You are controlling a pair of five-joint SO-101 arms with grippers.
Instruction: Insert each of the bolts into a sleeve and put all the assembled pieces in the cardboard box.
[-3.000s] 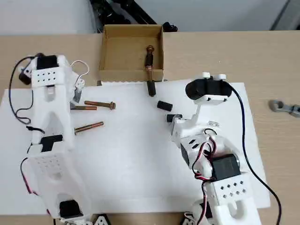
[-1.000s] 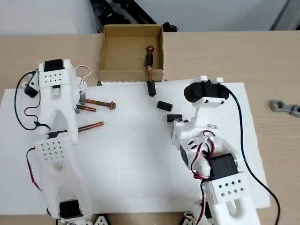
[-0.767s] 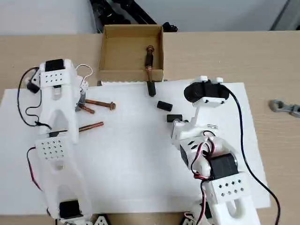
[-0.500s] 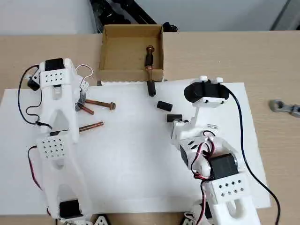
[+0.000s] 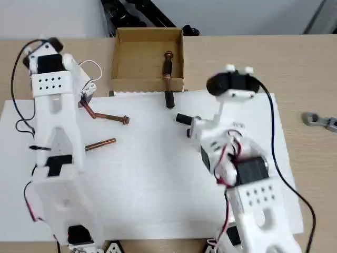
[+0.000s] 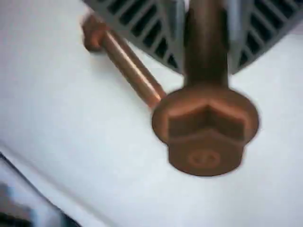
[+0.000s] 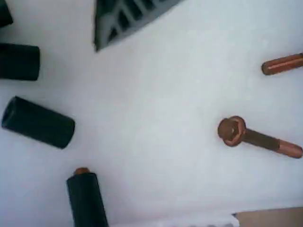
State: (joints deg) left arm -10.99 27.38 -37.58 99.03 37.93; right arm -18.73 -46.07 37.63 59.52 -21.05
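Note:
My left gripper (image 5: 87, 101) is shut on a copper bolt (image 5: 90, 111) that hangs tilted just above the white sheet's far left part. In the left wrist view the bolt's hex head (image 6: 206, 135) points at the camera. Two more bolts (image 5: 111, 117) (image 5: 100, 143) lie on the sheet nearby. The cardboard box (image 5: 122, 58) holds one bolt-in-sleeve piece (image 5: 167, 66). Another such piece (image 5: 169, 98) lies just outside its front wall. My right gripper (image 5: 191, 125) stands open over loose black sleeves (image 5: 182, 118) (image 7: 39, 123) (image 7: 19, 61), holding nothing.
A white sheet (image 5: 158, 184) covers the middle of the wooden table. A metal wrench (image 5: 318, 120) lies on the bare wood at the far right. Dark gear and cables sit behind the box.
My left gripper closed on a bolt and has raised it, tilting it toward the far left. My right arm swung toward the far side, over the sleeves.

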